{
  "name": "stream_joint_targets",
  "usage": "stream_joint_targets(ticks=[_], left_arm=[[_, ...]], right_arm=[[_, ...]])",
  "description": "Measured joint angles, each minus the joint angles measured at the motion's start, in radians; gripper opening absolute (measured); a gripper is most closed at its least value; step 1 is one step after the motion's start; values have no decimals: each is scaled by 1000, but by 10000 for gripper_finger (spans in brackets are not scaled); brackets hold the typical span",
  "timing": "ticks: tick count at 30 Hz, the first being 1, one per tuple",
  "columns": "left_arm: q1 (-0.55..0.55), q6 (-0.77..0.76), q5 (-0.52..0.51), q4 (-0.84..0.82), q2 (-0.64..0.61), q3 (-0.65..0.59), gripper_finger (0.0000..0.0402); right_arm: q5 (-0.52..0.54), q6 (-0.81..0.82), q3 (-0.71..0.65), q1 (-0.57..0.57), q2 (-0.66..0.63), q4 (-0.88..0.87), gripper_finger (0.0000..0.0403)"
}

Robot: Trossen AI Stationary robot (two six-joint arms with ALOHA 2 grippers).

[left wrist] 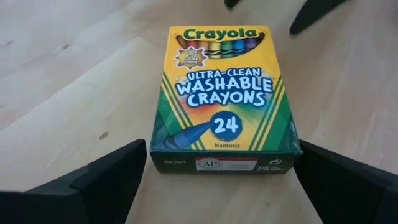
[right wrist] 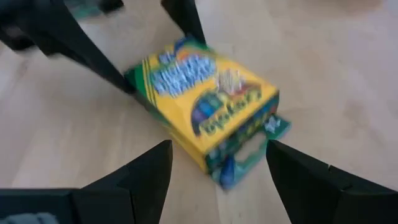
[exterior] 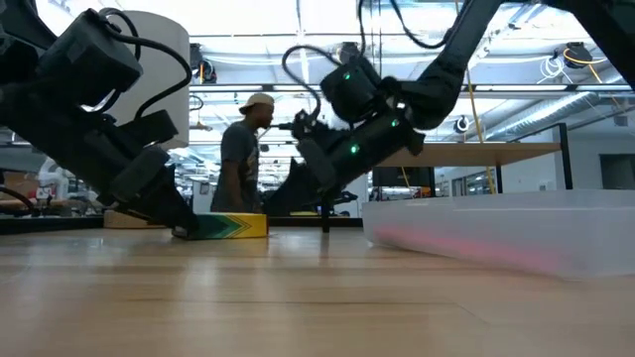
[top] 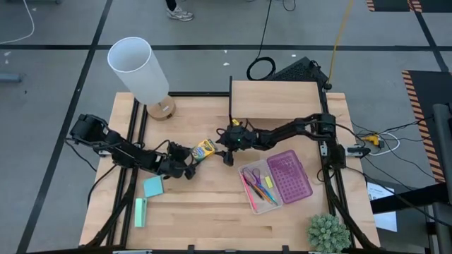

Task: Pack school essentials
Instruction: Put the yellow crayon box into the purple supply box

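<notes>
Both grippers, left and right, straddle the crayon box with open jaws (gripping nothing), seemingly lining up a pickup.

yellow crayon box read "Crayola" across its top, "ULTRA-CLEAN WASHABLE CRAYONS" mid-face, "24" in a blue circle, "Nontoxic" beneath, "AP" seal on the end flap, smaller print unreadable

The crayon box is yellow with green stripes, a blue cloud shape and white letters. The note pad is light blue. The tray is clear, its lid purple-pink. The surface is pale wood.
</notes>
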Motion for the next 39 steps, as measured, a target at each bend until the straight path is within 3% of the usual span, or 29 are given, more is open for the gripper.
stream_joint_targets(ticks=[15,25,35,39], left_arm=[[0,45,-4,12,0,0,399],[-3,54,-42,123,114,1,398],[-21,56,-49,150,144,2,331],[-24,57,-48,150,145,2,327]], right_arm=[[-83,10,50,3,63,-20,253],[-131,30,77,18,101,-12,253],[-132,24,77,18,101,-20,253],[-132,3,76,18,93,-38,253]])
